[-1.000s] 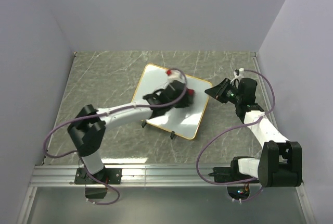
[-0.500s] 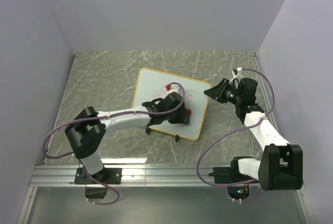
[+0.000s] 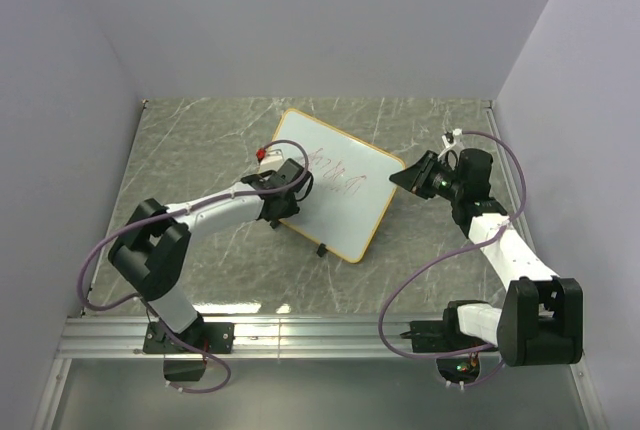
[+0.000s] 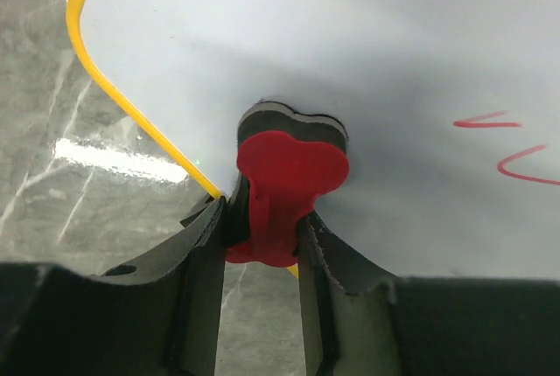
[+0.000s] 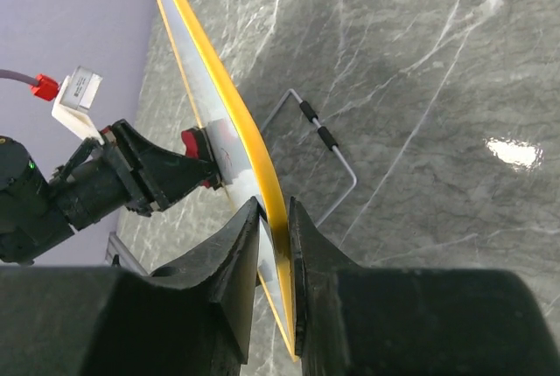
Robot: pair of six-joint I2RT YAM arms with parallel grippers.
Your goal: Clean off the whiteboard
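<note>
Although it sits in the middle of the grey marbled table [image 3: 190, 150], the whiteboard [image 3: 348, 215] does not lie flat. The right wrist view shows it almost edge-on, with its back and a thin wire stand [image 5: 337, 156] turned to the right arm's side. From above, its longer sides run on a diagonal, from far left to near right. The written face looks up and toward the left arm. How steeply it tilts I cannot tell. It is a white rectangle with rounded corners and a thin yellow-orange rim [image 4: 144, 114]. Two small black feet show on its near edge.

The right gripper [image 5: 273, 219] is closed on the rim at the board's right corner, one finger on each face. The left gripper [image 4: 262, 227] is clamped on a red and black eraser [image 4: 293, 162], which presses on the white face just beside the left rim. Red scribbles [image 3: 335, 175] cross the middle of the face, apart from the eraser.
</note>
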